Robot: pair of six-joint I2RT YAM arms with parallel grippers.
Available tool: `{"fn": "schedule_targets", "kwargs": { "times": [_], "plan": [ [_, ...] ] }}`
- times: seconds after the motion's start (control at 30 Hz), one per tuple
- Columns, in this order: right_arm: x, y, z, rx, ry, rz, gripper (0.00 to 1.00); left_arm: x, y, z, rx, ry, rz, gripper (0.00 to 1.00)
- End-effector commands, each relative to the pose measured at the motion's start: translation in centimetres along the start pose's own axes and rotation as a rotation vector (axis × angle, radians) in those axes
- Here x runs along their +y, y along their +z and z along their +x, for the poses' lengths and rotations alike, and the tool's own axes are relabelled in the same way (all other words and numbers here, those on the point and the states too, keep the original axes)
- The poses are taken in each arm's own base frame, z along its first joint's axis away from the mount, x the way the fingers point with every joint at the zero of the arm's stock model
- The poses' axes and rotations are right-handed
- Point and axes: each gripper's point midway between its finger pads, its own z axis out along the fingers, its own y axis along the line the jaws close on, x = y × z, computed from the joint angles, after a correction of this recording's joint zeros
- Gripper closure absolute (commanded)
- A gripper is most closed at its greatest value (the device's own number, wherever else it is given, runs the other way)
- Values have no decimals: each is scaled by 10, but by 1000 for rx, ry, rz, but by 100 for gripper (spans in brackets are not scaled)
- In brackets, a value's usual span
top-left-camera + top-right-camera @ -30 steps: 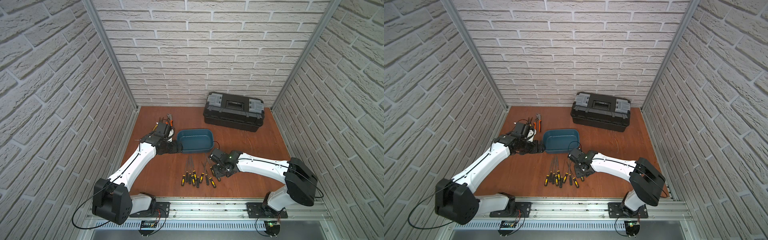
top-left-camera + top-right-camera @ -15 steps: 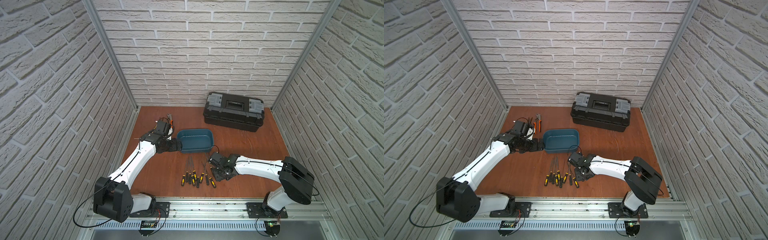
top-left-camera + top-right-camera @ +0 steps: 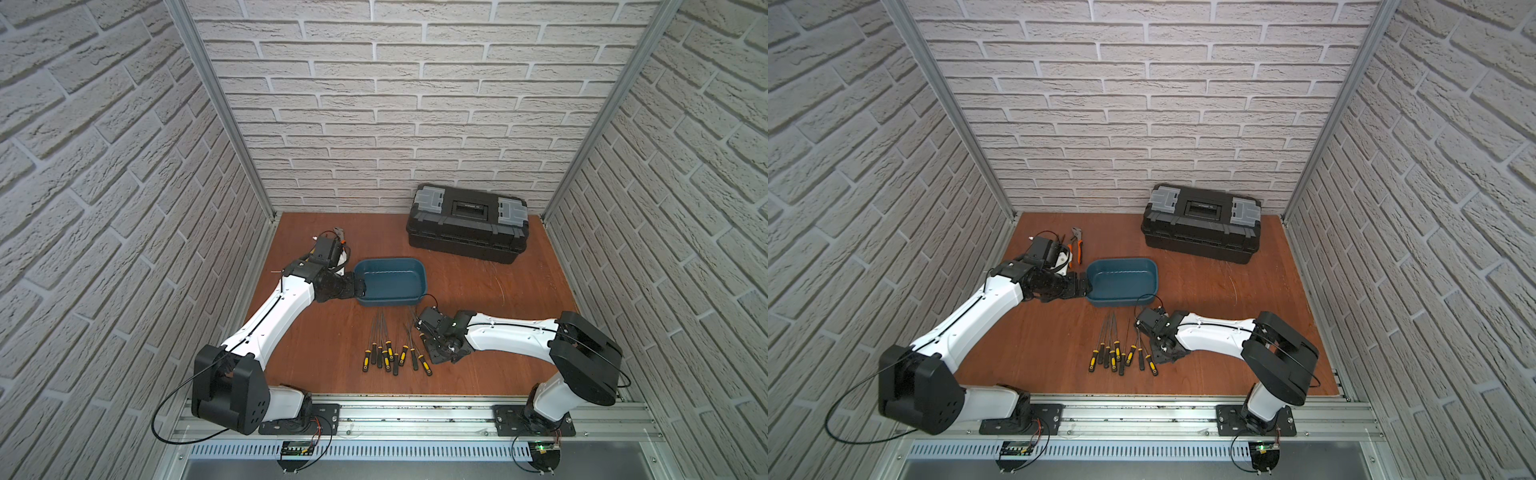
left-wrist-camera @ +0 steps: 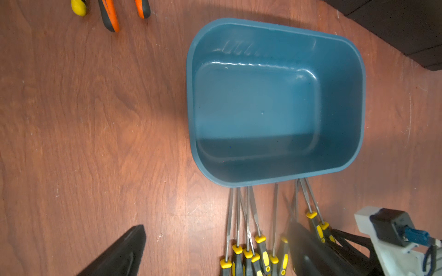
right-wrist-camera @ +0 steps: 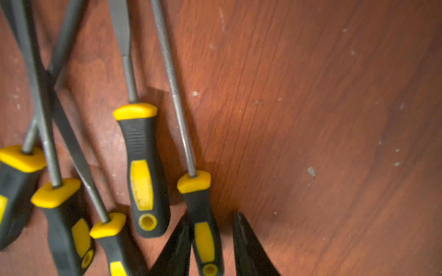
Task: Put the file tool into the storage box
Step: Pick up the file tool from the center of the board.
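Right gripper [image 5: 211, 215] low over table [image 3: 478, 291], jaws straddling handle of end file [image 5: 195, 181]: one finger against it, gap at other, so not yet clamped. We'd finish squeeze on handle's middle, then lift straight so neighbouring files [image 5: 143, 167] don't drag. File lies flat on table, tip near box [image 3: 424, 282]; box empty. Left gripper [image 3: 357, 286] spread, holding nothing, by box's end; we'd hold it clear of drop path.

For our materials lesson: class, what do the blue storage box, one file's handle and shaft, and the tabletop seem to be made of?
The storage box: glossy moulded plastic, judging by highlights and rounded corners. The file tool: dull grey metal shaft; handle probably rubbery black-and-yellow plastic, ribbed grip. The tabletop: reddish wood or veneer, visible grain.
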Motion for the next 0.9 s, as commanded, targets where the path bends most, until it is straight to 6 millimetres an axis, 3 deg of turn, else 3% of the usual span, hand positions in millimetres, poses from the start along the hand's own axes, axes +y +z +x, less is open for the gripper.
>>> {"fn": "schedule_targets", "kwargs": {
  "times": [0.0, 0.23, 0.47, 0.87],
  "plan": [
    [-14, 3, 8, -8, 4, 56, 74, 2, -8, -8, -22, 0, -19, 2],
    [-31, -10, 7, -41, 9, 115, 87, -1, -21, -24, -71, 7, -31, 2],
    [-48, -32, 2, -98, 29, 165, 91, -3, -37, -43, -139, -22, -34, 2],
    [-66, -95, -40, -249, -20, 140, 90, 17, -51, -51, -175, -115, -26, 2]
  ]
}}
